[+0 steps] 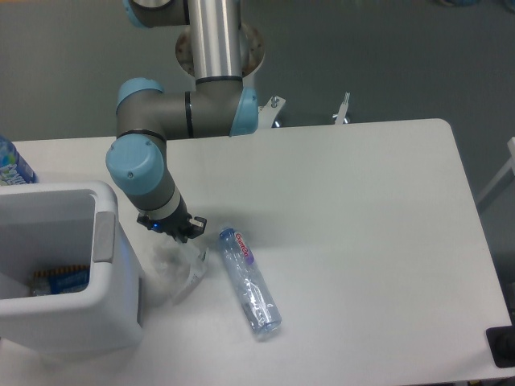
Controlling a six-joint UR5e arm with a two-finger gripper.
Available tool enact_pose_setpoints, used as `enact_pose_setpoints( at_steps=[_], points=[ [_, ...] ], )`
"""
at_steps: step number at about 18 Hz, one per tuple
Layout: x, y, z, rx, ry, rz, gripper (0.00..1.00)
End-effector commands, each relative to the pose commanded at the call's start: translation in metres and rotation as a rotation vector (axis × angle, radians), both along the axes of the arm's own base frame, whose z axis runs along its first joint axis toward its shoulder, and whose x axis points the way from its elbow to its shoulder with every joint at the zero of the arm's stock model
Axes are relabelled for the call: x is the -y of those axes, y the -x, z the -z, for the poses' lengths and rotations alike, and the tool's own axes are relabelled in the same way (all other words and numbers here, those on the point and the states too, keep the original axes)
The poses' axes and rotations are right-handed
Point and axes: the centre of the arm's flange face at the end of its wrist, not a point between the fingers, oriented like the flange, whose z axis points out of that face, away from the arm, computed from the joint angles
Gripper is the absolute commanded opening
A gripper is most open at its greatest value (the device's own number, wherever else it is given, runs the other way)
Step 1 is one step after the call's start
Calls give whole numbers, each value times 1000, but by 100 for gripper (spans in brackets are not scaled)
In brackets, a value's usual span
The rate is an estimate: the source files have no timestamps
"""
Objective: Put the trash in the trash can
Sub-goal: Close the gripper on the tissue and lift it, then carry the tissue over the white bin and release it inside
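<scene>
A crumpled white wad of trash [177, 273] lies on the white table just right of the trash can [76, 326], a white boxy bin with a grey panel on its rim. A crushed clear bottle [250, 282] with a pink-purple label lies further right, also trash. My gripper [171, 235] hangs directly over the wad's upper edge, pointing down, its black fingers closing on it. The wrist hides the fingertips.
A blue-labelled water bottle [11, 166] stands at the far left behind the bin. Inside the bin lies a blue item [61, 281]. A dark block [502, 346] sits at the table's front right corner. The arm's base [216, 36] rises behind the table.
</scene>
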Motion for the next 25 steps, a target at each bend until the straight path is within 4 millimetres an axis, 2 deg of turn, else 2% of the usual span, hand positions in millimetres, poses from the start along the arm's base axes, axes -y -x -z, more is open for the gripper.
enact_pose_setpoints(
  at_steps=[2,4,7,10,14,18,20,22,25],
  points=[
    [2,3,-15,-9,-26,-5,0],
    [11,14,-38,-23,-61,-29,0],
    [23,20,-77,-42,-130,-51,0],
    [40,33,-121,-64,-214,-91,0],
    [54,60,-189,-90,-368,-164,0],
    [63,103,-268,-74,-573,-327,0],
    [68,121,-301,-29,-678,-368,0],
    [68,125,-321,41,-762,-370,0],
    [61,112,-327,141,-824,-327,0]
  ],
)
